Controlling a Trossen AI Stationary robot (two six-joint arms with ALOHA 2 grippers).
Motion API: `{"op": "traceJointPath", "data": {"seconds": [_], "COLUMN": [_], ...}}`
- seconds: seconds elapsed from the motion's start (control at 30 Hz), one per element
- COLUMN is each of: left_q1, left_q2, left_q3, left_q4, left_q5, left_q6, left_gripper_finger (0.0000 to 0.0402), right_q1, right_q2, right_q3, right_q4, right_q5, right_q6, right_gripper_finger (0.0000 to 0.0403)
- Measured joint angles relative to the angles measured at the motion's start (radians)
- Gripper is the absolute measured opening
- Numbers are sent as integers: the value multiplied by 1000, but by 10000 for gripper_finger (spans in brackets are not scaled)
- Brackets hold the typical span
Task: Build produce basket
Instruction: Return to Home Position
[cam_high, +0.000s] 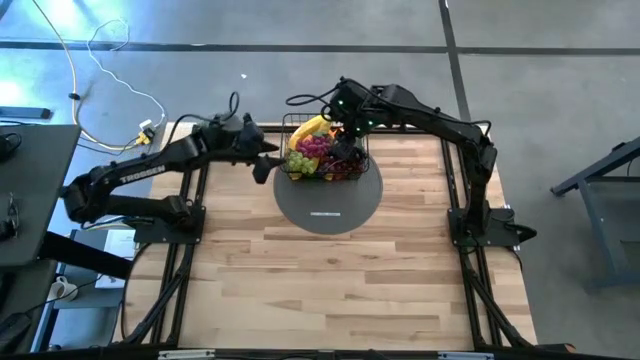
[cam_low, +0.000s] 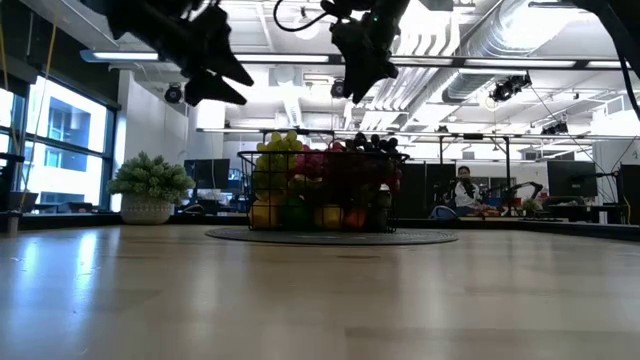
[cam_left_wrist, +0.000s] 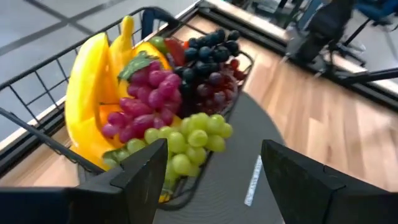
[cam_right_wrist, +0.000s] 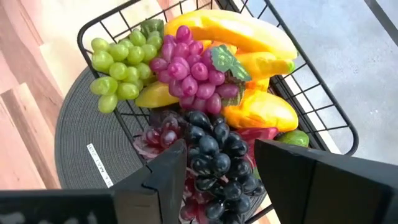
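The black wire basket (cam_high: 293, 124) stands with its bottom on the round grey mat (cam_high: 328, 205) at the table's far middle. It is heaped with produce: yellow bananas (cam_right_wrist: 236, 31), purple-red grapes (cam_right_wrist: 189, 74), green grapes (cam_right_wrist: 118, 65), dark grapes (cam_right_wrist: 214, 146) and an orange mango (cam_right_wrist: 261, 112). My right gripper (cam_right_wrist: 221, 168) hangs open above the basket's right part, over the dark grapes, clear of them in the low view (cam_low: 360, 60). My left gripper (cam_left_wrist: 211, 177) is open in the air just left of the basket (cam_high: 263, 162), with the mat, the basket's edge and green grapes showing between its fingers.
Bare wooden table (cam_high: 330, 290) spreads from the mat to the near edge. Beyond the far edge the low view shows a potted leafy bunch (cam_low: 150, 185) and a seated person (cam_low: 465, 190) in the room. Cables (cam_high: 110, 110) lie on the floor at the far left.
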Motion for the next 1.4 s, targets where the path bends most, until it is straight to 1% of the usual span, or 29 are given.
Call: {"op": "traceJointPath", "data": {"seconds": [0.23, 0.33, 0.47, 0.53, 0.63, 0.87, 0.93, 1.03, 1.13, 1.33, 1.4], "left_q1": [-63, -83, -109, -122, -137, -153, -153, -153, -152, -153, -153], "left_q2": [-151, -224, -329, -377, -451, -619, -663, -727, -782, -867, -882], "left_q3": [-177, -247, -339, -386, -456, -589, -619, -660, -692, -750, -777], "left_q4": [126, 180, 242, 274, 305, 308, 308, 306, 309, 310, 342], "left_q5": [-3, -17, -26, -26, -27, -33, -50, -90, -96, -98, -114], "left_q6": [-82, -146, -193, -217, -254, -356, -377, -415, -430, -447, -446], "left_gripper_finger": [250, 250, 250, 250, 250, 250, 250, 250, 250, 250, 250], "right_q1": [0, 0, -1, -6, -14, -15, -15, -15, -15, -14, -8], "right_q2": [-24, -48, -95, -118, -152, -242, -265, -301, -335, -400, -431], "right_q3": [0, 0, 0, 0, 0, 0, 0, 0, 0, -3, -36], "right_q4": [29, 62, 86, 85, 79, 86, 84, 52, 2, -92, -89], "right_q5": [0, -4, -11, 1, 38, 48, 56, 115, 183, 255, 282], "right_q6": [4, 20, 11, 8, 15, 34, 34, 47, 68, 109, 111], "right_gripper_finger": [172, 172, 172, 172, 172, 172, 172, 172, 172, 172, 172]}}
